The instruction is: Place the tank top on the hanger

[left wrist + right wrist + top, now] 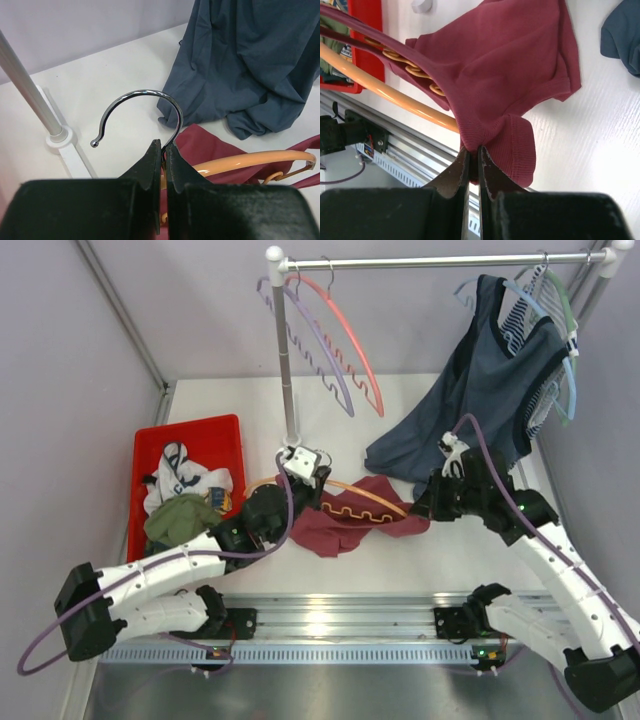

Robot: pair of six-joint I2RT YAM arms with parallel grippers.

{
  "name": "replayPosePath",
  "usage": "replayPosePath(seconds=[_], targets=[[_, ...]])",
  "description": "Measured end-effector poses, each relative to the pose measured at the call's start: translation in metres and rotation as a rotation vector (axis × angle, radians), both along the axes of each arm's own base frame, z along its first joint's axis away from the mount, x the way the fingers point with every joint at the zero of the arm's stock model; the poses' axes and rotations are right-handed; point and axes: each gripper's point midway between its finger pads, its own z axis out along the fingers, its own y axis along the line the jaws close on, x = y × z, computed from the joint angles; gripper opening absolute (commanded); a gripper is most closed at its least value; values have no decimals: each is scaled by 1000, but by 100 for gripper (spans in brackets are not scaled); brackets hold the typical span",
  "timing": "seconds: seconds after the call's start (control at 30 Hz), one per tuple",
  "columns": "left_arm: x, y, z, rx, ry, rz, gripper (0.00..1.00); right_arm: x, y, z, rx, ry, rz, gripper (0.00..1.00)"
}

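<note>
My left pincer [320, 483] is closed narrow on the hanger [378, 502], gripping the metal stem right under the hook [145, 95]. In the left wrist view, the fingers pinch that stem between them and the hook curls up and over toward 10 o'clock. My right pincer [425, 506] is also closed tight. It holds a fold at the edge of the tank top [345, 527], and the cloth bunches just above the fingertips in the right wrist view.

In the top view, the tank top lies crumpled on the table [450, 552] near the middle, between my two pincers. The hanger stretches across it from 9 o'clock toward 3 o'clock. Its wavy lower bar shows against the red cloth, and the right wrist view shows the curved orange arm slipping under the cloth close to my right pincer. A strap of the top runs alongside the wavy bar there.

A dark blue-grey top [470, 405] hangs from the rail [430, 260] at 1 o'clock of the tank top, and its hem pools on the table just beside the red cloth. A pink-red hanger [352, 340] and a lilac hanger [318, 352] hang at 12 o'clock by the rack pole [285, 360]. A red bin [190, 432] sits at 9 o'clock and holds an olive green garment [180, 520] along with other clothes.
</note>
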Motion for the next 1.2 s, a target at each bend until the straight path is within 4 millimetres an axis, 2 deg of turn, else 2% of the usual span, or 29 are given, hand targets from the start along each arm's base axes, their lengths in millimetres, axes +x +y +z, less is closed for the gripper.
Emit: replayPosePath(seconds=[0.3, 0.5, 0.67, 0.93, 1.0, 1.03, 1.1, 1.13, 1.2], targets=[[-15, -24, -9, 19, 14, -54, 0, 12, 16, 31, 6, -62, 16, 0], [-20, -42, -7, 25, 11, -52, 0, 13, 28, 43, 13, -77, 43, 0], [-24, -54, 3, 15, -2, -47, 0, 15, 35, 56, 24, -95, 51, 0], [-36, -72, 31, -20, -38, -66, 0, 23, 44, 93, 64, -169, 61, 1], [-37, -73, 36, -28, -42, -65, 0, 24, 43, 96, 63, -179, 57, 14], [-37, -73, 39, -30, -44, -64, 0, 24, 42, 96, 58, -186, 59, 24], [-37, -73, 44, -38, -47, -63, 0, 24, 41, 97, 52, -194, 63, 34], [-37, -74, 48, -43, -48, -65, 0, 23, 40, 99, 49, -203, 66, 42], [-38, -75, 57, -52, -52, -76, 0, 23, 39, 109, 44, -235, 82, 51]])
